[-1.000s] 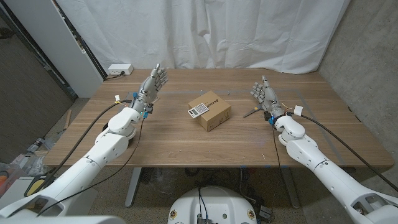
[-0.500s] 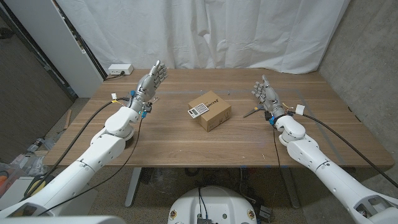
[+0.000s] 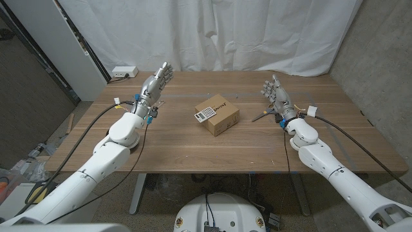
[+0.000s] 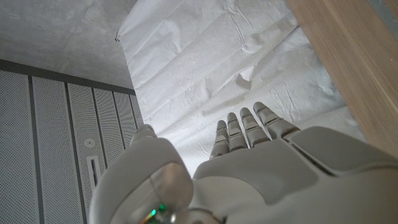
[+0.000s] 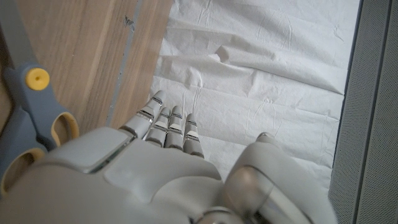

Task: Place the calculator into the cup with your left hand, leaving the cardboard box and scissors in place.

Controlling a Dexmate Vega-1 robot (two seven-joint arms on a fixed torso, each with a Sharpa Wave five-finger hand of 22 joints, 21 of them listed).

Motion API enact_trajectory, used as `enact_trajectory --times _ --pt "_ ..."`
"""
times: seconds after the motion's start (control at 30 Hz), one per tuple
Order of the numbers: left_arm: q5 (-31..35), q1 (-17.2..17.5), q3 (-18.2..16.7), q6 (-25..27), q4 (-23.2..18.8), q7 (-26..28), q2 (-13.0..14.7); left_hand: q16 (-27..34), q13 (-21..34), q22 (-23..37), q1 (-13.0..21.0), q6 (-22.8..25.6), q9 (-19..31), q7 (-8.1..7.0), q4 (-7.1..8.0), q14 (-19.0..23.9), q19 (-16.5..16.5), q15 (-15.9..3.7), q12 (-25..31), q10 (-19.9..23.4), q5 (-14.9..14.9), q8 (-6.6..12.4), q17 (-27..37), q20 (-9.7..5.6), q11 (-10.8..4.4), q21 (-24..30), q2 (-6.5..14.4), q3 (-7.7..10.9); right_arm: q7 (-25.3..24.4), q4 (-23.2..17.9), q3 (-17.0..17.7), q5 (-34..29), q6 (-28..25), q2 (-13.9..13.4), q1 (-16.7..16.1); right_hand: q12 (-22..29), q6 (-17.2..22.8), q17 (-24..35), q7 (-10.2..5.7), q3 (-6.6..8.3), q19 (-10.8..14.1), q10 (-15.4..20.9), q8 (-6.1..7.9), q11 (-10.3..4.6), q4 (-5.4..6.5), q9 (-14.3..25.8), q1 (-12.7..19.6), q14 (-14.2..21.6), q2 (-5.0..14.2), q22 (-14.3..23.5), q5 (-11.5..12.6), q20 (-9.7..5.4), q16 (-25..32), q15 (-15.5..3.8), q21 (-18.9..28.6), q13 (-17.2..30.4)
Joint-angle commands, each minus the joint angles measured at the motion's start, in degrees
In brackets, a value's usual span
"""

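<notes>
The calculator [image 3: 205, 115] is seen lying on top of the box [image 3: 217, 115], well off to the inner side of the left hand [image 3: 154, 86], which is raised with fingers apart and nothing held, about as far away as the equally empty right hand [image 3: 275, 96].

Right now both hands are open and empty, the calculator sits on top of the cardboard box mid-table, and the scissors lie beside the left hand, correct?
Not quite: the scissors lie beside the right hand, as the head view shows. The rest holds: the left hand is also open and empty, and the calculator sits on the cardboard box.
</notes>
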Motion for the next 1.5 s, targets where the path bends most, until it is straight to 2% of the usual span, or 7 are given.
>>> enact_trajectory --times 0.03,0.4,0.53,0.6,0.67,0.8,1.5 --pt "6.86 2.84 -0.52 -1.48 -3.42 4.61 -0.12 0.57 0.31 0.18 1.15 1.21 0.26 -0.05 -0.48 0.99 1.09 -0.22 0.60 1.19 -0.07 0.63 0.20 -0.58 -0.28 0.43 0.30 0.22 0.57 -3.05 0.95 0.87 0.15 -1.20 -1.30 0.15 0.57 0.25 -0.19 0.22 0.58 0.36 0.01 -0.10 -0.30 0.34 0.68 0.52 -0.20 0.23 -0.21 -0.35 0.08 -0.18 -0.12 0.06" --pt "12.21 6.14 -1.80 -1.97 -6.37 7.51 0.61 0.63 0.31 0.17 2.48 2.57 0.27 -0.54 -1.17 2.29 1.51 -0.58 0.72 2.49 -0.16 0.83 0.19 -0.58 -0.76 0.35 0.55 0.53 0.17 -3.15 1.46 2.09 -0.17 -0.66 -1.69 0.18 0.78 0.28 -0.17 0.23 1.14 0.74 -0.02 -0.10 -0.44 0.35 0.74 1.03 -0.14 0.25 -0.38 -0.40 0.17 -0.22 0.00 0.07" --pt "14.38 7.06 -2.69 -3.37 -6.22 9.02 0.11 0.76 0.32 0.16 3.18 3.33 0.28 -0.75 -1.53 3.26 2.05 -0.74 0.75 3.14 -0.19 0.94 0.19 -0.58 -0.81 0.43 0.65 0.68 -0.50 -5.64 1.55 2.27 -2.71 -2.19 -2.58 0.21 0.96 0.28 -0.15 0.23 1.37 0.91 0.02 -0.17 -0.50 0.36 0.78 1.28 -0.13 0.25 -0.42 -0.35 0.23 -0.29 0.05 0.07" --pt "15.02 7.38 -3.08 -4.00 -6.14 9.47 -0.16 0.70 0.33 0.17 3.85 4.46 0.29 -0.74 -1.87 3.92 3.02 -0.97 0.80 3.97 -0.27 1.14 0.20 -0.58 -0.63 0.64 0.75 0.78 -1.37 -6.94 1.46 1.11 -3.23 -3.08 -3.13 0.15 0.93 0.29 -0.17 0.24 1.38 0.83 -0.01 -0.09 -0.52 0.36 0.79 1.30 -0.11 0.26 -0.45 -0.31 0.21 -0.31 0.04 0.07" --pt "15.70 7.82 -3.45 -4.80 -6.10 9.98 -0.55 0.83 0.34 0.20 4.50 5.41 0.30 -0.77 -2.20 5.09 4.87 -1.26 0.99 5.26 -0.36 1.22 0.21 -0.82 -0.77 1.15 0.86 0.88 -1.58 -7.11 1.65 1.02 -2.75 -3.05 -3.58 0.12 0.93 0.30 -0.11 0.23 1.37 0.80 -0.03 -0.02 -0.54 0.36 0.79 1.25 -0.11 0.26 -0.48 -0.29 0.17 -0.30 0.02 0.08" --pt "18.33 9.25 -4.32 -5.46 -6.95 11.50 -0.84 0.92 0.36 0.22 4.94 6.27 0.31 -0.84 -2.42 5.97 5.92 -1.34 1.18 6.35 -0.44 1.35 0.22 -0.67 -0.90 1.39 0.91 0.93 -1.50 -6.74 1.91 1.60 -2.60 -2.79 -3.79 0.10 0.90 0.31 -0.06 0.23 1.45 0.87 -0.07 0.01 -0.58 0.37 0.79 1.24 -0.09 0.26 -0.53 -0.27 0.13 -0.25 0.01 0.08" --pt "26.87 15.18 -7.94 -6.82 -7.89 15.70 -2.60 0.76 0.37 0.20 6.71 9.01 0.32 -1.33 -3.38 7.69 6.90 -2.17 1.16 8.42 -0.64 1.71 0.21 -0.77 -2.10 1.18 0.97 1.19 -2.86 -8.50 1.61 1.63 -4.74 -2.94 -4.19 0.21 1.21 0.35 -0.15 0.23 1.93 1.59 -0.10 0.04 -0.75 0.39 0.82 1.86 0.01 0.28 -0.71 -0.26 0.19 -0.36 0.03 0.10"
